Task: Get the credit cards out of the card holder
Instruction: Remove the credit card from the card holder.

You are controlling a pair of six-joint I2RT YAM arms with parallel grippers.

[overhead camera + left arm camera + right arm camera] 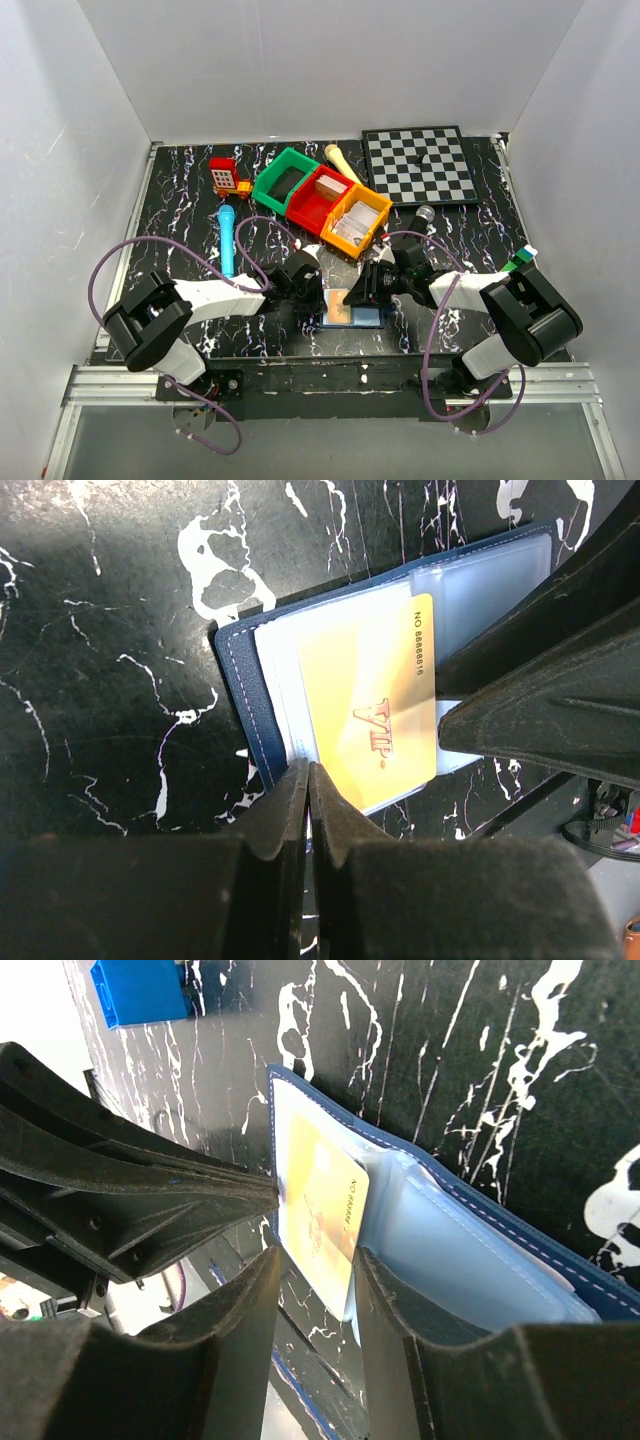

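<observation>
both arms stretch low and inward, meeting at the card holder (240, 680). the left arm (215, 295) reaches in from the holder's left side, wrist tipped down. the left gripper (307, 770) has its jaws pressed together, the tips touching the holder's edge. the right arm (465, 285) reaches in from the holder's right side. the right gripper (318, 1257) has its jaws apart, straddling the holder's inner panel, with its tips just beside the left gripper's tips.

On the table (180, 200) at six o'clock, card holder (347, 306) flanked by left gripper (321, 296) at nine, right gripper (366, 296) at three, bins (303, 212) at twelve, chessboard (420, 165) at one.
</observation>
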